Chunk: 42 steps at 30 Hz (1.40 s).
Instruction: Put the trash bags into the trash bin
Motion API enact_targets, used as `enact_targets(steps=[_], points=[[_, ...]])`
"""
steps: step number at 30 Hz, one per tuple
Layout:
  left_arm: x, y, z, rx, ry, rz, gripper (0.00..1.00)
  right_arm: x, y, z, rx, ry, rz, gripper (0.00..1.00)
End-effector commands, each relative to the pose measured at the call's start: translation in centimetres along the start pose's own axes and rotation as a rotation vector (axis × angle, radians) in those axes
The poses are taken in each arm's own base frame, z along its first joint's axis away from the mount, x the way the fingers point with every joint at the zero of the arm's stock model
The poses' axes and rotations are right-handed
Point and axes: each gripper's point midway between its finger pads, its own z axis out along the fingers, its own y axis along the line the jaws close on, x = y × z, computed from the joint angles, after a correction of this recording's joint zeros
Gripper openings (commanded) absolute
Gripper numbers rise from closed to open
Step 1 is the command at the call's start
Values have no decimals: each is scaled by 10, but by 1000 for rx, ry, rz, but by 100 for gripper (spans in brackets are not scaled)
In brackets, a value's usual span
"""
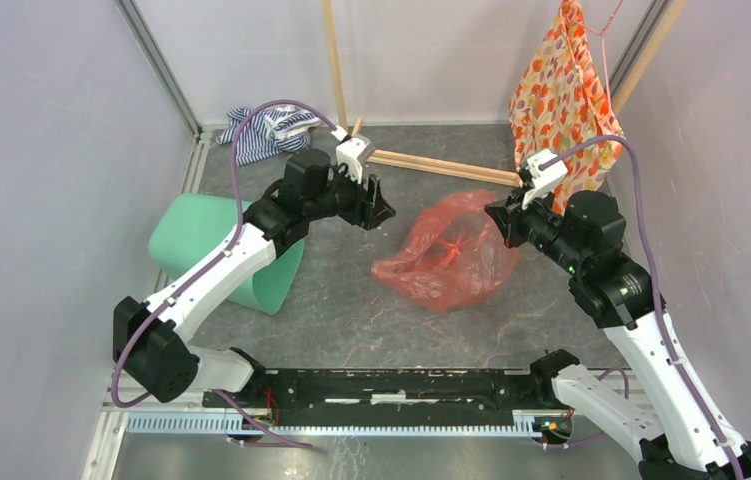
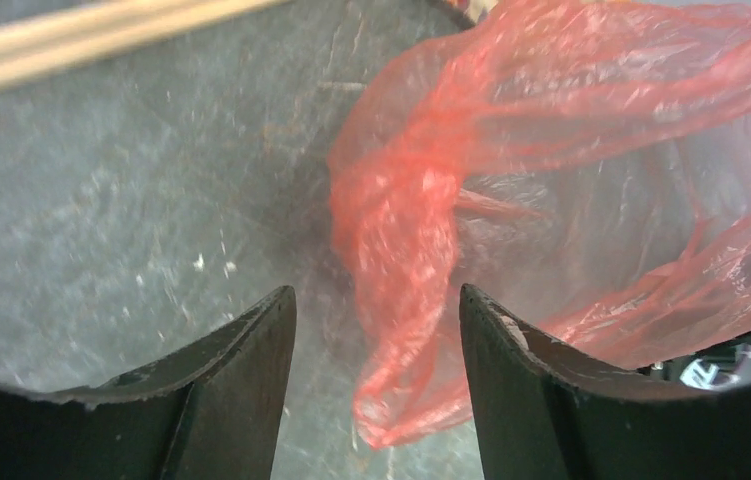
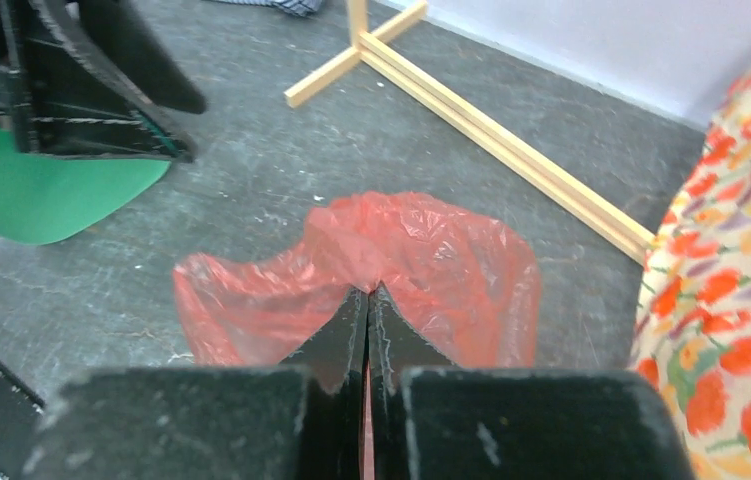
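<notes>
Grey floor (image 1: 351,320), trash bag (image 3: 431,250) pinched in right fingers (image 3: 349,335)

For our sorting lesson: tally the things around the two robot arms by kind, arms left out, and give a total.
red plastic bag: 1
green bin: 1
cloths: 2 (striped cloth, floral cloth)
wooden frame: 1
Total: 5

No legible text, labels, brands or numbers on anything in view.
</notes>
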Motion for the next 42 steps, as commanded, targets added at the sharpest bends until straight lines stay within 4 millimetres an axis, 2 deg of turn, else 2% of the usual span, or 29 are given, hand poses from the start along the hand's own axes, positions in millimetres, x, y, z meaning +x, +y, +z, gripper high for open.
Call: enact_targets(steps=[1, 5, 10, 13, 20, 25, 30, 35, 38, 39, 41, 42], points=[[-48, -18, 2, 126, -197, 357, 66, -39, 25, -6, -147, -139, -74, 0], [-49, -51, -6, 288, -266, 485, 66, -45, 25, -5, -146, -138, -78, 0], [-19, -81, 1, 386, -191, 521, 68, -50, 27, -2, -157, -133, -60, 0], [-5, -93, 6, 397, -166, 509, 70, -53, 27, 1, -155, -130, -48, 0], [3, -105, 29, 302, -189, 430, 72, -51, 23, 13, -139, -94, -10, 0], [0, -102, 42, 181, -236, 419, 71, -50, 22, 18, -132, -75, 12, 0], [2, -108, 55, 169, -236, 426, 72, -49, 22, 23, -131, -61, 34, 0], [-6, -90, 70, 29, -267, 365, 73, -44, 23, 30, -136, -39, 46, 0], [-11, -90, 76, 20, -288, 333, 66, -39, 20, 37, -124, -22, 52, 0], [-11, -91, 78, 20, -286, 317, 60, -37, 18, 42, -116, -16, 56, 0], [-13, -89, 81, -2, -268, 275, 33, -34, 12, 51, -81, 3, 71, 0], [-14, -86, 81, -22, -255, 255, 16, -30, 8, 57, -61, 22, 77, 0]])
